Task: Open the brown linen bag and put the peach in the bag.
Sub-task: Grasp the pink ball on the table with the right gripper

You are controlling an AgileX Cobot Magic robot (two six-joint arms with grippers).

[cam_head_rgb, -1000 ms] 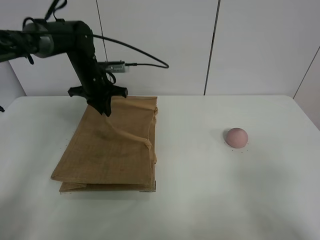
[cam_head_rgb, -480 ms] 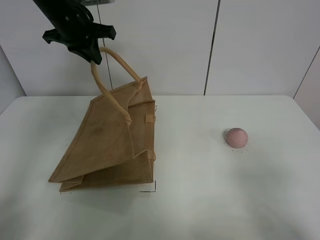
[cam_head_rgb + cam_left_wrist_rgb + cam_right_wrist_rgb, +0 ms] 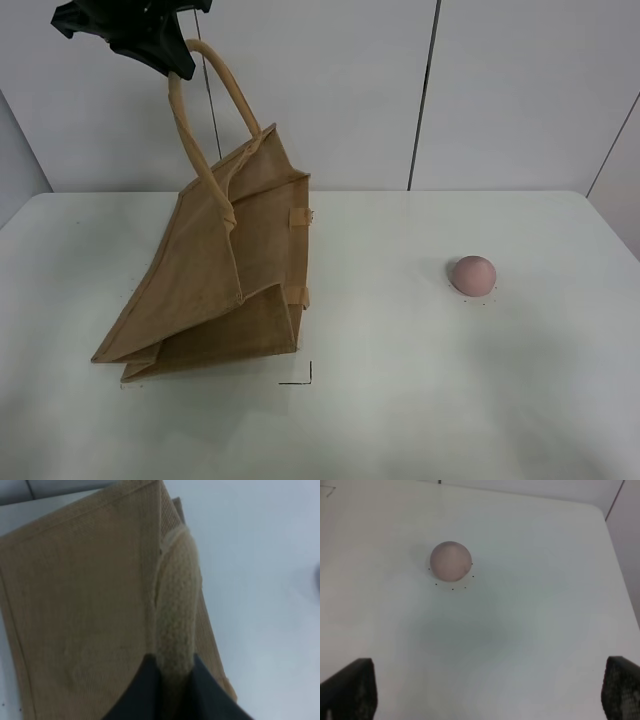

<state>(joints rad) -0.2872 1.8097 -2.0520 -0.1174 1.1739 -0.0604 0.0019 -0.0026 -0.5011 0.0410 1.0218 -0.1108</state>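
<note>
One handle [image 3: 175, 605] of the brown linen bag [image 3: 215, 270] is clenched in the left tool [image 3: 178, 62] and should be raised until the mouth is spread.

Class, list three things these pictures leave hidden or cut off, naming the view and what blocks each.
Inside of the brown linen bag: exterior high view, its own side panel covers the mouth.
Left gripper: exterior high view, the top edge cuts off its arm; left wrist view shows only fingertips clamping the handle.
Right gripper: absent from the exterior high view; right wrist view's lower edge cuts off all but two fingertips.
</note>
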